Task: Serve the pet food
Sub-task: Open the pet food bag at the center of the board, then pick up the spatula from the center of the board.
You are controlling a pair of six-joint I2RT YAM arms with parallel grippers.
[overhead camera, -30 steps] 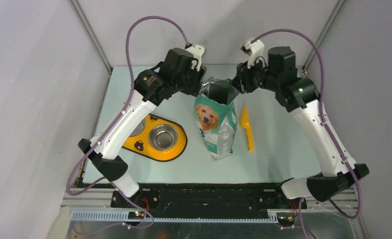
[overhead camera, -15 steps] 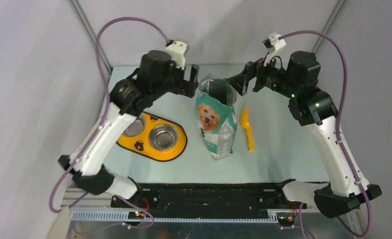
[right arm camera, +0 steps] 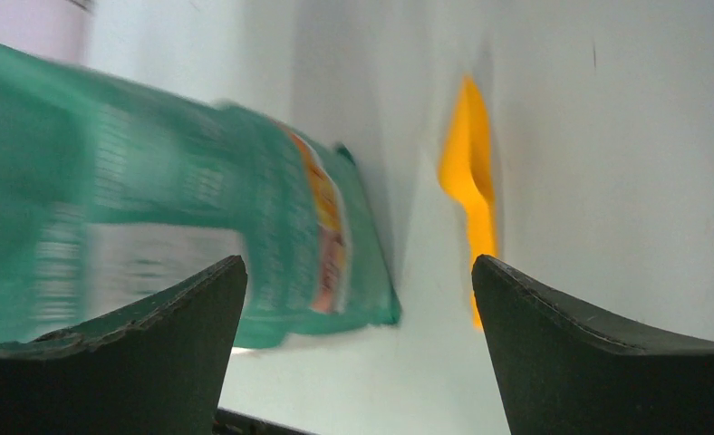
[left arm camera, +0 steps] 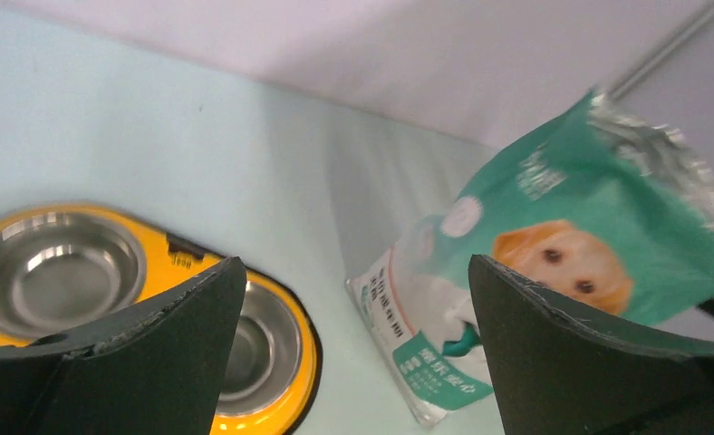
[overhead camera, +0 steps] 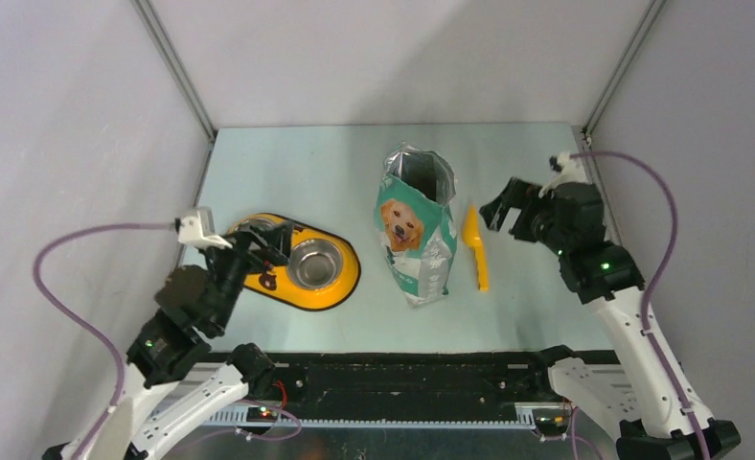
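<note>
Operator: Where does the pet food sit?

Observer: None of it shows. It is presumably inside the green-and-white bag (overhead camera: pixel 414 230), which stands upright mid-table with its foil mouth gaping. The interior reads only as dark. Both steel bowls (overhead camera: pixel 314 264) in the yellow feeder (overhead camera: pixel 343 287) look bare.

Operator: And the pincers?

Observer: The left gripper (overhead camera: pixel 262 244) hangs over the feeder's left end, jaws spread wide with nothing between them. Its wrist camera looks across the bowls toward the bag. The right gripper (overhead camera: pixel 504 204) hovers just right of the orange scoop (overhead camera: pixel 475 247), likewise spread and empty.

Operator: Why that layout?

Observer: The bag stands open-topped so a tool can dip in without tipping it. The scoop lies flat beside it on the right arm's side, handle toward the near edge, which looks like an easy pick for that arm. The feeder sits to the left, near enough for a short carry. Serving appears not yet begun, and the likely next step is the right arm taking the scoop.
</note>
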